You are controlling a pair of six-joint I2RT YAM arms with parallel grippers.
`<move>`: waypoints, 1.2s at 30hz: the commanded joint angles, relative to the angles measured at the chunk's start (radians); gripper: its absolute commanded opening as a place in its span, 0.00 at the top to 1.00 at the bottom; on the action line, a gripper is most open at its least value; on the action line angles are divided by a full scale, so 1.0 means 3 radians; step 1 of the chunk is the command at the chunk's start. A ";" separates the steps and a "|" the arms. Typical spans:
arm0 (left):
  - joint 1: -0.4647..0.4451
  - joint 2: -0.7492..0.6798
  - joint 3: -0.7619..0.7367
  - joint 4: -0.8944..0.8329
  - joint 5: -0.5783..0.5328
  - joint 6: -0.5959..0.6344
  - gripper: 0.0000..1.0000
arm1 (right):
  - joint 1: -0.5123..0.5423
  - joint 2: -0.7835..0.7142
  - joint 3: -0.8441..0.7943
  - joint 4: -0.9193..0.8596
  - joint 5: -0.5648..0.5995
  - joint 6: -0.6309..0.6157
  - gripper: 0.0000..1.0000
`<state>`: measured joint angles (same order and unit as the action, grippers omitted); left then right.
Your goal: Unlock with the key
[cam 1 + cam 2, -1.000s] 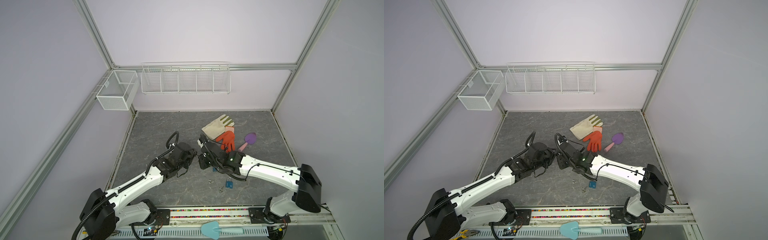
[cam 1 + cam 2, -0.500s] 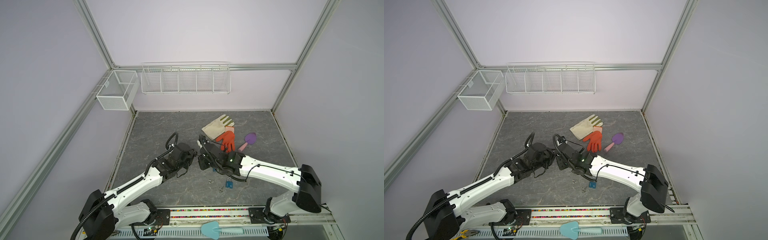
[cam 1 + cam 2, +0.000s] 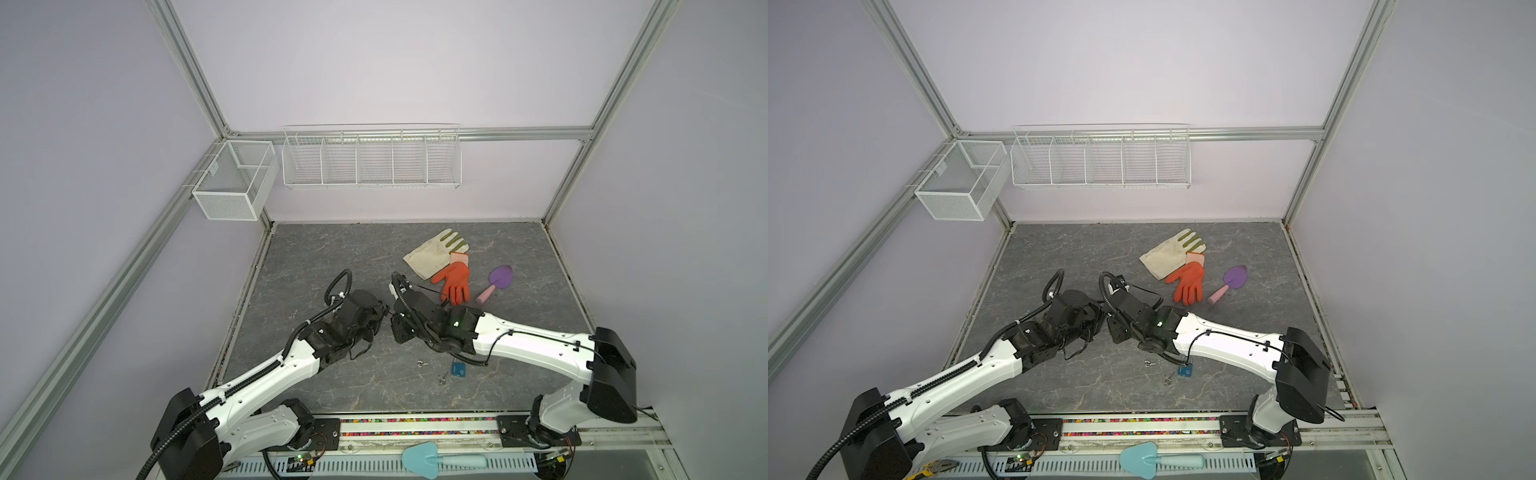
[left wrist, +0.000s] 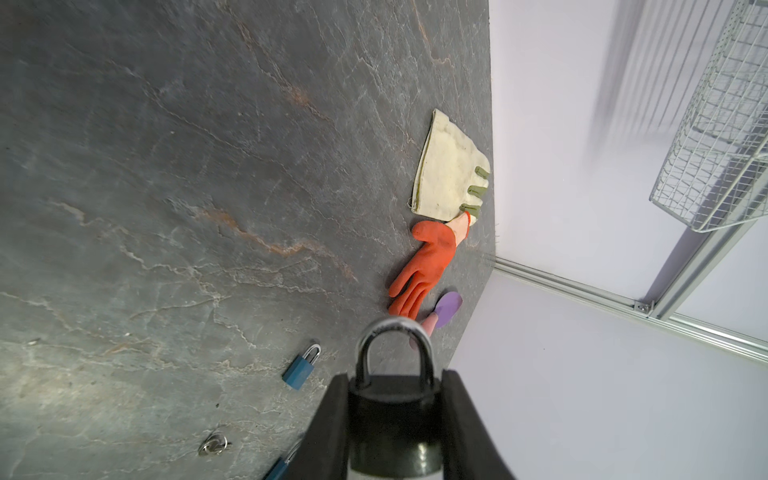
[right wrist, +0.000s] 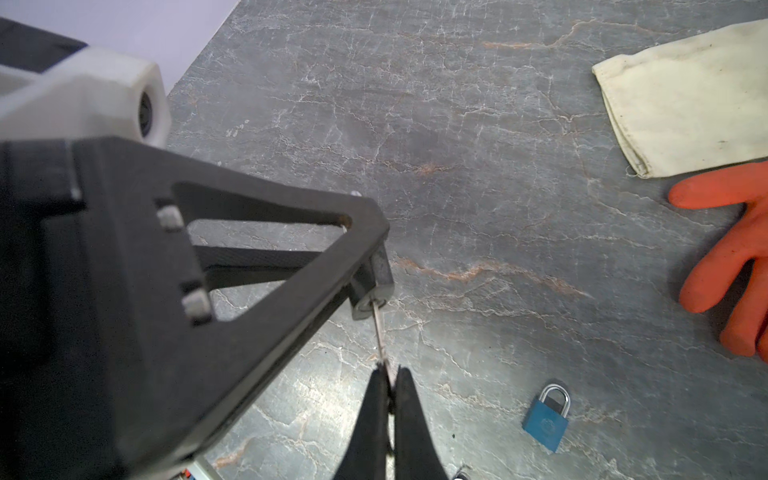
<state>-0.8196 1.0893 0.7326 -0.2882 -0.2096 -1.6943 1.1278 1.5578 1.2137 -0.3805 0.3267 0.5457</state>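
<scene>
My left gripper (image 4: 395, 376) is shut on a black padlock (image 4: 395, 419), its silver shackle (image 4: 395, 332) sticking out past the fingers. My right gripper (image 5: 390, 370) is shut on a thin silver key (image 5: 379, 332). The key's tip sits at the keyhole in the padlock's underside (image 5: 372, 291). In both top views the two grippers meet at the middle of the table, left gripper (image 3: 379, 320) facing right gripper (image 3: 397, 329); there the padlock and key are hidden between them.
A small blue padlock (image 3: 458, 368) and loose keys (image 3: 422, 363) lie on the grey table near the right arm. A cream glove (image 3: 432, 253), an orange glove (image 3: 455, 280) and a purple trowel (image 3: 496, 282) lie behind. Wire baskets (image 3: 370, 158) hang on the walls.
The right gripper with the key has edged slightly left toward the left gripper. Both grips are unchanged.
</scene>
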 commanded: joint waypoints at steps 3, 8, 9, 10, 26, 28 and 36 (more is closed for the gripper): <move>-0.0018 -0.0103 -0.0007 0.0063 -0.0172 -0.0039 1.00 | 0.0034 0.0130 0.0134 0.0014 -0.0039 0.0027 0.94; -0.0029 -0.0104 0.0109 -0.0132 -0.0161 0.0172 1.00 | 0.0032 0.0224 0.0312 0.0011 -0.0044 -0.0034 0.94; -0.0039 -0.0103 0.0119 -0.0153 -0.0156 0.0193 1.00 | 0.0034 0.0232 0.0339 0.0014 -0.0038 -0.0051 0.94; -0.0047 -0.0103 0.0102 -0.0144 -0.0137 0.0202 1.00 | 0.0033 0.0238 0.0368 0.0030 -0.0027 -0.0072 0.94; -0.0073 -0.0238 -0.0184 0.0038 -0.0073 0.0075 1.00 | 0.0020 0.0156 0.0501 0.0216 -0.0014 -0.0262 0.94; -0.0073 -0.0269 -0.0192 0.0031 -0.0087 0.0021 1.00 | 0.0024 0.0151 0.0490 0.0170 -0.0005 -0.0275 0.94; -0.0045 -0.0381 -0.0244 0.0245 -0.0220 -0.0200 1.00 | 0.0150 0.0228 0.0444 -0.0098 0.0215 -0.0152 0.94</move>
<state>-0.8204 0.9958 0.6777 -0.2687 -0.2852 -1.6974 1.1484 1.6199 1.3315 -0.4332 0.3424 0.4908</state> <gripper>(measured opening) 0.288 0.062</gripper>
